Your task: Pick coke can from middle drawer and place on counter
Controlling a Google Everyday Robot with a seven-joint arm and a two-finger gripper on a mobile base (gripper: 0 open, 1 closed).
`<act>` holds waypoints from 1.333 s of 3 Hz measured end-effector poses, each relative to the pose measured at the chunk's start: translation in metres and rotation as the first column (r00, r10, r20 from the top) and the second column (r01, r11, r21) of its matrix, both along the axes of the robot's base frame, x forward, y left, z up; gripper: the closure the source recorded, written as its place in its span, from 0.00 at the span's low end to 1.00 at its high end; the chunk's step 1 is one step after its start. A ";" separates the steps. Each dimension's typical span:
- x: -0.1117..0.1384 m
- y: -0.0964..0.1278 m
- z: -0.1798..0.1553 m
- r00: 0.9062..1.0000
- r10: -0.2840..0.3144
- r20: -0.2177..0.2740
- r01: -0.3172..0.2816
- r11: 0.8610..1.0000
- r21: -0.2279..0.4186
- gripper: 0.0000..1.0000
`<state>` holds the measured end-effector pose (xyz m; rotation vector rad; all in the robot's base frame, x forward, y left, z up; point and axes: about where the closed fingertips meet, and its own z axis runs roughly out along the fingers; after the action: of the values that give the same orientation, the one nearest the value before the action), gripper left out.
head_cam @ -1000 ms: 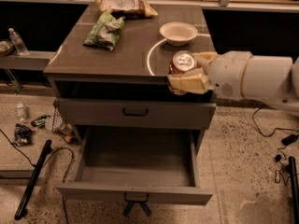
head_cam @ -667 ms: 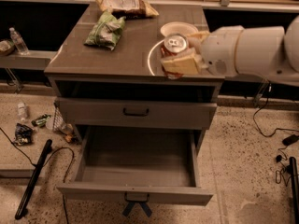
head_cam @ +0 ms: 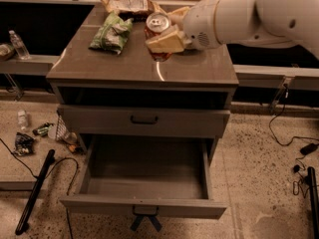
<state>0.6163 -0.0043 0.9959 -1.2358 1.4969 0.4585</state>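
The red coke can (head_cam: pixel 157 25) with its silver top is held in my gripper (head_cam: pixel 167 34), whose pale fingers (head_cam: pixel 164 41) are shut around it. The can hangs over the middle of the counter (head_cam: pixel 119 66), the cabinet's glossy grey-brown top with a thin white curved line. The can's base does not touch the top. My white arm (head_cam: pixel 249 14) reaches in from the upper right. The middle drawer (head_cam: pixel 144 183) stands pulled open below, its grey interior bare, its front panel nearest me.
A green bag (head_cam: pixel 112 33) lies at the counter's back left and a brown snack bag (head_cam: pixel 130 5) at the back. The drawer above (head_cam: pixel 144 119) is closed. Clutter, a bottle (head_cam: pixel 22 119) and cables (head_cam: pixel 35 183) lie on the floor at left, more cables at right.
My gripper has carried the coke can from the counter's right front edge leftward and inward over the middle of the top. The white bowl is now hidden behind my arm.
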 end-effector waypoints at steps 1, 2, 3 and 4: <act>0.029 0.023 -0.010 0.999 0.033 -0.009 -0.033 0.999 0.000 1.00; 0.051 0.037 -0.019 0.998 0.050 -0.039 -0.050 0.999 -0.003 1.00; 0.086 0.039 -0.046 0.987 0.043 -0.152 -0.043 0.999 0.007 1.00; 0.115 0.033 -0.071 0.963 0.016 -0.268 -0.018 1.000 -0.006 0.85</act>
<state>0.7315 0.0289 0.9248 -1.2303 1.7181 0.6519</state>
